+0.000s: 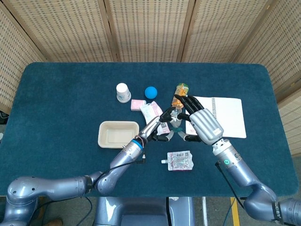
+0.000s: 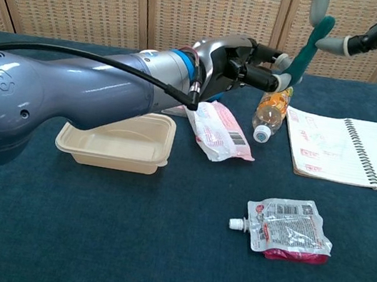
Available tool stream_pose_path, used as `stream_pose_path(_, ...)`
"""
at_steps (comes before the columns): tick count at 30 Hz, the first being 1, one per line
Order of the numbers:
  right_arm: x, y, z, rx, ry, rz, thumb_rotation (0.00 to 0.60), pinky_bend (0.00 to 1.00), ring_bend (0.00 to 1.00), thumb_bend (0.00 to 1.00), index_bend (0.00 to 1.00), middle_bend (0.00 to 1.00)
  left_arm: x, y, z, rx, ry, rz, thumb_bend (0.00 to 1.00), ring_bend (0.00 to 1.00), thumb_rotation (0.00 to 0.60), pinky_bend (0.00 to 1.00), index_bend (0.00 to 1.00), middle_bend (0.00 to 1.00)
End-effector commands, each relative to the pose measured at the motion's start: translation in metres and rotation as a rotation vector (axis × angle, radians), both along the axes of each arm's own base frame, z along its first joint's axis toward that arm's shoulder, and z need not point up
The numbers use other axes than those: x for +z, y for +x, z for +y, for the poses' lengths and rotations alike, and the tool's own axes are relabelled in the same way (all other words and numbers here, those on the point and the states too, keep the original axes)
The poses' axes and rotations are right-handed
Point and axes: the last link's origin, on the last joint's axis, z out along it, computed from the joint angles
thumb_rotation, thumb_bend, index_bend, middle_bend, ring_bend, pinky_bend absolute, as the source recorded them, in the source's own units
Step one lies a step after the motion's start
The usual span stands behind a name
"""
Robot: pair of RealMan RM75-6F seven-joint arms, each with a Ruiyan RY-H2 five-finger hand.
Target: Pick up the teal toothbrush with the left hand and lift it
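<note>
In the chest view the left hand [image 2: 248, 64] sits just above the middle of the frame, its fingertips [image 2: 280, 77] pinched on the lower end of the teal toothbrush [image 2: 303, 50]. The brush stands nearly upright in the upper right of the frame, clear of the table [image 2: 85, 239]. The right hand [image 1: 200, 122], seen from above in the head view, hovers close beside it with fingers spread (whether it touches or still pinches the brush, I cannot tell; a finger in the chest view looks very near the top of the shaft).

By my judgement the pick-up is done and the handover to the right hand is in hand. The next move calls for the left hand to keep its pinch firm and stay still, while the right hand takes hold without knocking the brush. Below lie an orange bottle [image 2: 271, 110] and a pink packet [image 2: 219, 132], so a slip would drop it among them.
</note>
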Motion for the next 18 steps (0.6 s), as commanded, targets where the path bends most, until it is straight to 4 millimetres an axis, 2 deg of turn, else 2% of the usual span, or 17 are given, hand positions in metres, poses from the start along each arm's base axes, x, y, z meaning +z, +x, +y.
stream_pose_path(1, -0.0002, -0.0001, 0.0000, 0.000, 0.000, 0.004, 0.600, 0.00, 0.00, 0.46, 0.58, 0.07, 0.0001, 0.0000, -0.0003, 0.000, 0.000, -0.001, 0.55, 0.00, 0.600, 0.00, 0.74, 0.00)
stream_pose_path(11, -0.0007, 0.0004, -0.0001, 0.008, -0.015, 0.025, 0.600, 0.00, 0.00, 0.51, 0.61, 0.10, 0.0017, 0.0003, -0.0004, 0.000, 0.002, -0.008, 0.55, 0.00, 0.600, 0.00, 0.74, 0.00)
stream_pose_path(13, -0.0009, 0.0001, -0.0002, 0.010, -0.018, 0.031, 0.600, 0.00, 0.00, 0.54, 0.62, 0.11, 0.0022, 0.0004, -0.0003, 0.001, 0.002, -0.010, 0.55, 0.00, 0.600, 0.00, 0.74, 0.00)
stream_pose_path(18, -0.0016, -0.0016, -0.0005, 0.017, -0.032, 0.055, 0.600, 0.00, 0.00, 0.70, 0.68, 0.16, 0.0038, 0.0006, 0.0001, 0.000, 0.007, -0.011, 0.55, 0.00, 0.600, 0.00, 0.74, 0.00)
